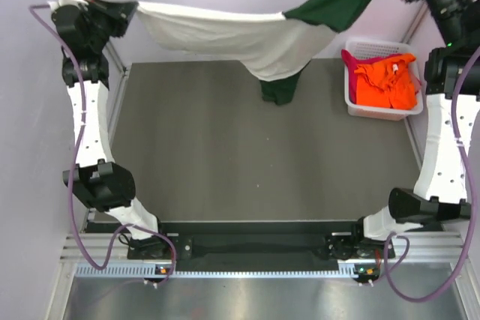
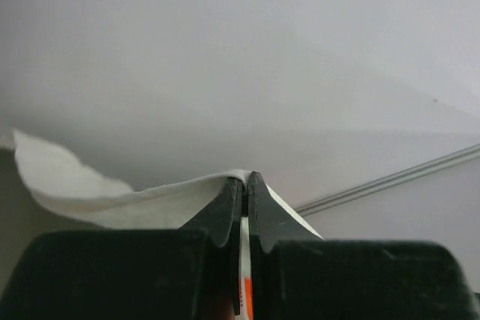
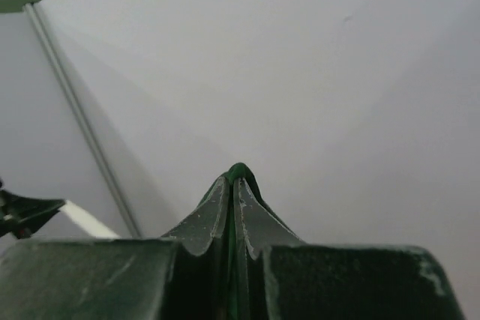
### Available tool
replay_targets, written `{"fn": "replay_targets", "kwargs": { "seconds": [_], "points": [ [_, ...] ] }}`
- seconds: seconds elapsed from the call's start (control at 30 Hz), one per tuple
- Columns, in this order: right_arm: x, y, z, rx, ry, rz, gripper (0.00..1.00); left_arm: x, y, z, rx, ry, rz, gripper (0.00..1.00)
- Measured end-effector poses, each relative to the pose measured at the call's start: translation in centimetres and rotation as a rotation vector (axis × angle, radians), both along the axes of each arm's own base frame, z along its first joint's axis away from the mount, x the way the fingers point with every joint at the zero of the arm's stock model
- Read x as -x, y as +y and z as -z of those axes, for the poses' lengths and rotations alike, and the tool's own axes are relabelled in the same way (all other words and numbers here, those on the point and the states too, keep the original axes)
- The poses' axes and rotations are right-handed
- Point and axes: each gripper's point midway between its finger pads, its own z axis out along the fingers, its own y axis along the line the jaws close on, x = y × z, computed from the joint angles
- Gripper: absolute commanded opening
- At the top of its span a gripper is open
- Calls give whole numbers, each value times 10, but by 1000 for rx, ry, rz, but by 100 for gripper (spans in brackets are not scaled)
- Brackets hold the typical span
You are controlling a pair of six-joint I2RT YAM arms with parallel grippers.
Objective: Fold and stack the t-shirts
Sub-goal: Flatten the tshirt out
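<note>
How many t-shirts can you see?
3. A white and dark green cloth t-shirt hangs stretched between the left gripper and right gripper. A bright orange one and a magenta one lie in the white plastic lattice basket. More may hide underneath.

The white-and-black left arm (image 1: pixel 88 121) and right arm (image 1: pixel 444 148) are raised high and spread wide. The black two-finger left gripper (image 2: pixel 245 181) and right gripper (image 3: pixel 236 174) are pinched tight on a white-and-green cloth t-shirt (image 1: pixel 240 39).

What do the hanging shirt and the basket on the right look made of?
White-and-green t-shirt: soft matte cloth, probably knit cotton; it sags and folds where it hangs. Basket: white plastic, seemingly rigid, going by its moulded lattice walls and straight rim.
</note>
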Motion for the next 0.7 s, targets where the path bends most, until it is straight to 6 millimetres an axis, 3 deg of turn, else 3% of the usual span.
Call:
{"fn": "replay_targets", "kwargs": {
  "seconds": [0.03, 0.07, 0.17, 0.27, 0.33, 0.43, 0.6, 0.7],
  "points": [
    [0, 5, 13, 8, 26, -28, 0, -5, 1, 24, 8, 49, -1, 0],
    [-1, 9, 30, 17, 62, -56, 0, -8, 2, 34, 12, 72, -1, 0],
    [-7, 13, 92, 13, 184, -92, 0, -20, 5, 123, 21, 252, -3, 0],
    [-2, 10, 160, -18, 327, -77, 0, -7, 4, 194, 20, 408, -6, 0],
    [12, 5, 201, -43, 405, -44, 0, 13, 1, 226, 15, 487, -14, 0],
    [52, -4, 242, -80, 455, 41, 0, 59, -5, 244, -18, 523, -31, 0],
    [121, -15, 283, -121, 440, 158, 0, 131, -13, 243, -81, 462, -74, 0],
    [150, -21, 314, -143, 460, 214, 0, 164, -15, 265, -105, 478, -102, 0]
  ]
}}
